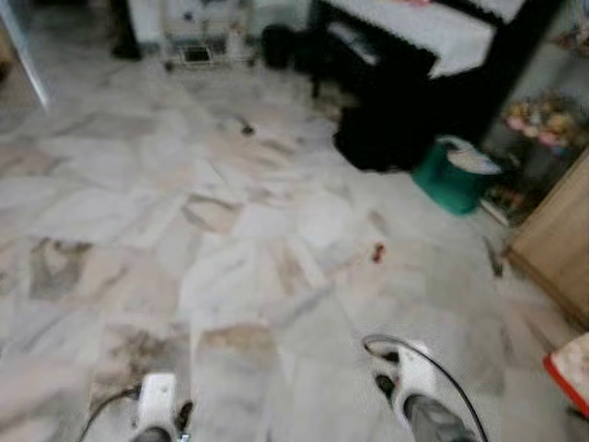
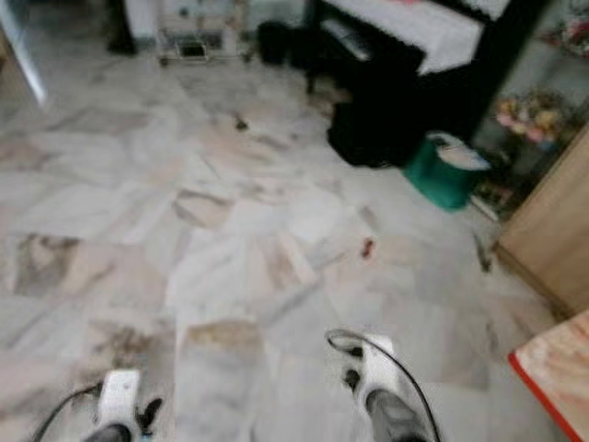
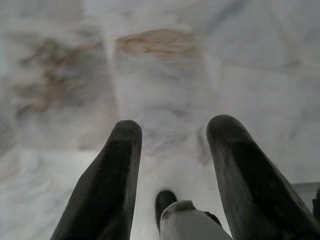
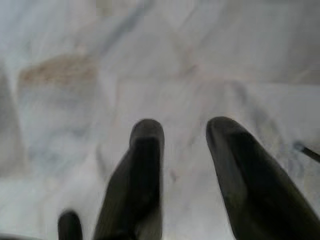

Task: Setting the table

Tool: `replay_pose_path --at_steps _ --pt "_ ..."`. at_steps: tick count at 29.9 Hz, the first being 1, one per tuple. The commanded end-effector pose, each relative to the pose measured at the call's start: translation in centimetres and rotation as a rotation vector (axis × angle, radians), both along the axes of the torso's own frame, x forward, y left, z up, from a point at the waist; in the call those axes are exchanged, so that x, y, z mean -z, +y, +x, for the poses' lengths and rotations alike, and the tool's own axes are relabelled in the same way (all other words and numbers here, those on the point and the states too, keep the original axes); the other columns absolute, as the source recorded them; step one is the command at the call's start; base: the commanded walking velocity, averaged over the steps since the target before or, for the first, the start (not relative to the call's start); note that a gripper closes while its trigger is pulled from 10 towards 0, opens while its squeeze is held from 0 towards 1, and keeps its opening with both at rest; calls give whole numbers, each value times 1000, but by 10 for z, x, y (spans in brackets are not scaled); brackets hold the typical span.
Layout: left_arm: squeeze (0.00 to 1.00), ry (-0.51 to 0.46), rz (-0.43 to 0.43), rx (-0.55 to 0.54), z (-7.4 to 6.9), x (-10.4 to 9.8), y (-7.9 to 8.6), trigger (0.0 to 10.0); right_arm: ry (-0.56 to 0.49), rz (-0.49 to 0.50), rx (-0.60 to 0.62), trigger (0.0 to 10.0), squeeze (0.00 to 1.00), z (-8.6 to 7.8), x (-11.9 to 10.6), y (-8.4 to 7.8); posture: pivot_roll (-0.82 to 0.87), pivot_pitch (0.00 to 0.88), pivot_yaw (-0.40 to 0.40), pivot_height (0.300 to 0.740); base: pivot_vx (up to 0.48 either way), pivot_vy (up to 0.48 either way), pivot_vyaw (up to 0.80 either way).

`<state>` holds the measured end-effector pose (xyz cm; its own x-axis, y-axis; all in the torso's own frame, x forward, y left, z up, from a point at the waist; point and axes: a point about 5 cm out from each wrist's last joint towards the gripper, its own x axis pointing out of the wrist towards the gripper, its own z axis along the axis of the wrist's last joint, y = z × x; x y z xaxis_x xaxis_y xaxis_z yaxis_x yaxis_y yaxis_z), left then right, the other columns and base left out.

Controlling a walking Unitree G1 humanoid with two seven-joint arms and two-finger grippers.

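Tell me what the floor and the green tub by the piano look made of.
Floor: polished marble-look tiles, probably stone, judging by grey and brown veining, visible joints and a soft sheen.
Green tub: likely moulded plastic, given its uniform colour and smooth wall; blur leaves it uncertain.

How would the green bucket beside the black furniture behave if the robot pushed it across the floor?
The green bucket would probably slide easily, since it stands on smooth marble floor. It looks like light plastic, so a high push might tip it. The pale thing on top is too blurred to identify and may fall off.

Red-edged table (image 2: 552, 368) cut off, blurred
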<state>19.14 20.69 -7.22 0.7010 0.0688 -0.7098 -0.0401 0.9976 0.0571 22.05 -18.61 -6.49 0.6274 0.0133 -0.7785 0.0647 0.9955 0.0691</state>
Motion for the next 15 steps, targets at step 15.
replay_pose_path --at_steps 15 --pt "0 13 14 22 -1 1 1 10000 3 5 4 10000 0 -1 1 5 -10 0 -72 740 0 0 -756"
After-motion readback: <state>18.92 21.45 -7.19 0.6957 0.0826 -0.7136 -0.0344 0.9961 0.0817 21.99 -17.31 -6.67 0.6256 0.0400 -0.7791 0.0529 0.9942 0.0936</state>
